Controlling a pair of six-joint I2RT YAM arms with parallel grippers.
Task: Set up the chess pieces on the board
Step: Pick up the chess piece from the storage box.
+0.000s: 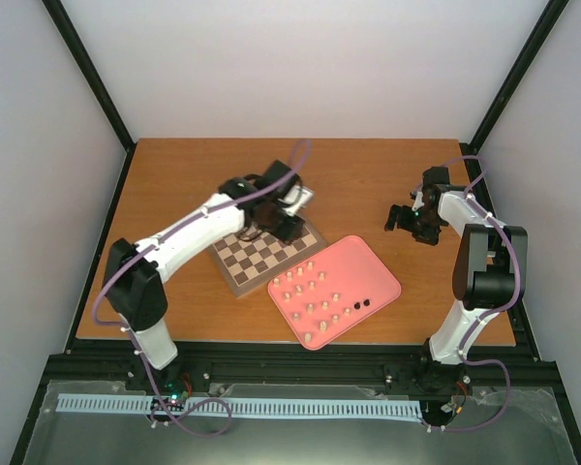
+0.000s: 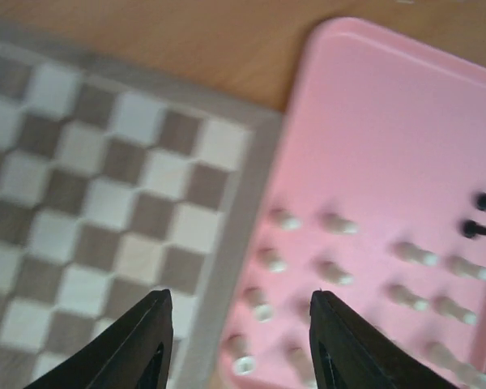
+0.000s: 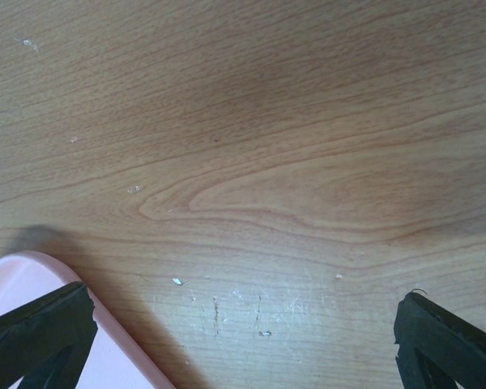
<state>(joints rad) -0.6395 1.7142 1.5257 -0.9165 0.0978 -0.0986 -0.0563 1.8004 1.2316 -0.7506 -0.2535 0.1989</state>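
Note:
The chessboard (image 1: 257, 262) lies left of centre, and the squares seen in the left wrist view (image 2: 105, 186) are bare. Several cream chess pieces (image 1: 310, 291) and two dark pieces (image 1: 362, 305) stand on the pink tray (image 1: 382, 276). My left gripper (image 1: 289, 231) hovers over the board's back right corner. In its wrist view it (image 2: 239, 324) is open and empty, above the board's border and the tray's edge (image 2: 389, 121), with cream pieces (image 2: 338, 224) and dark pieces (image 2: 476, 229) beyond. My right gripper (image 1: 399, 218) is open and empty over bare wood, behind the tray.
The right wrist view shows the wooden table (image 3: 251, 162), a corner of the pink tray (image 3: 121, 365) and both spread fingers (image 3: 32, 332). Black frame posts and white walls enclose the table (image 1: 174, 174).

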